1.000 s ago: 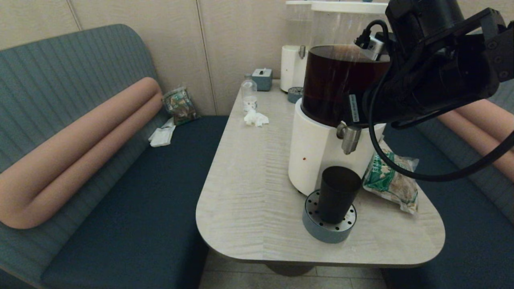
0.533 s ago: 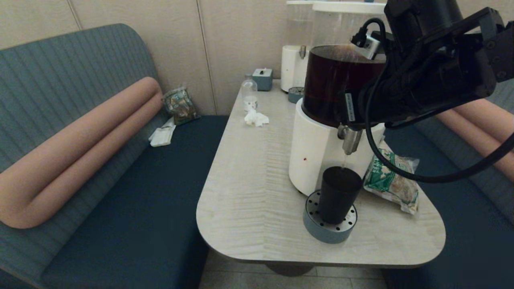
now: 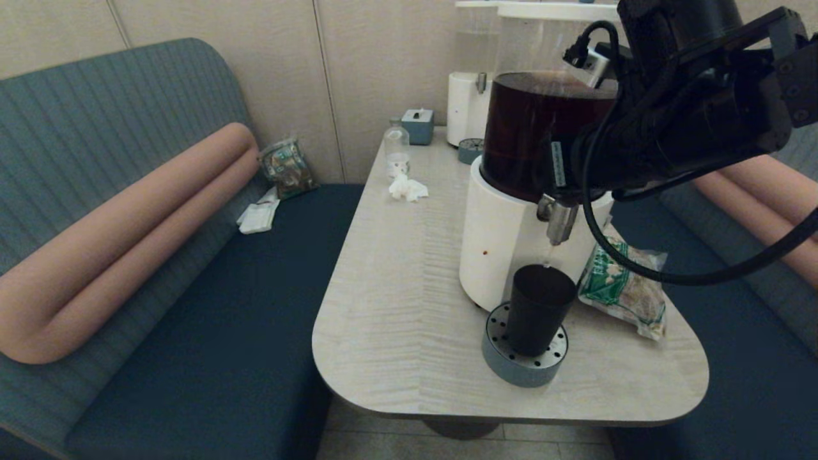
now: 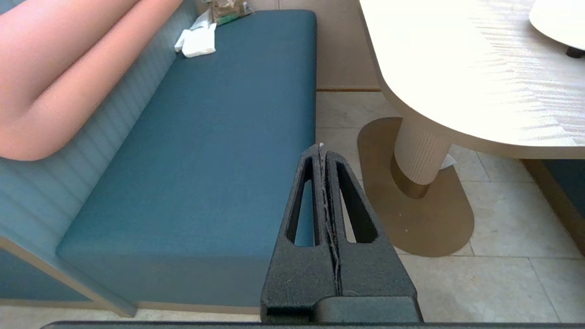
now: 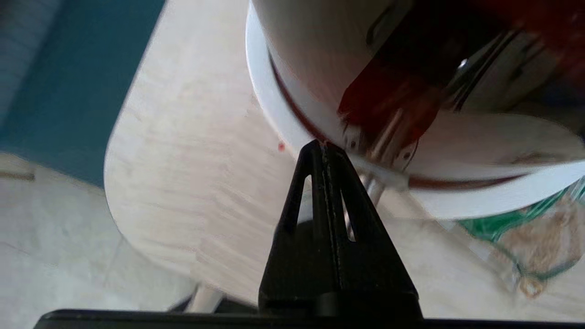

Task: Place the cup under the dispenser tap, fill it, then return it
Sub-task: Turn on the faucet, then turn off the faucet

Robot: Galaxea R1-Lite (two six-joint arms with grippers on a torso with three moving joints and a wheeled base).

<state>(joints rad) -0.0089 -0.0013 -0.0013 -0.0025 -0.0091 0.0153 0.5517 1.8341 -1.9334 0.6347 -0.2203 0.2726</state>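
The black cup [image 3: 540, 306] stands upright on a round grey drip tray [image 3: 524, 369], directly below the steel dispenser tap [image 3: 561, 220]. A thin stream runs from the tap into the cup. My right arm reaches across the dark tank of the big dispenser [image 3: 511, 249]. Its right gripper [image 5: 323, 145] is shut with nothing held, and its tip rests against the tap's lever above the spout [image 5: 379, 183]. The left gripper [image 4: 321, 148] is shut and empty, hanging low beside the blue bench, away from the table.
A green snack bag [image 3: 623, 287] lies right of the dispenser base, near the table's right edge. Farther back are a smaller dispenser [image 3: 470, 108], a clear bottle [image 3: 396, 150], a crumpled tissue [image 3: 407, 188] and a grey box [image 3: 417, 124].
My right arm shifted left against the tap lever, and a thin stream began falling into the cup. The cup has not moved.
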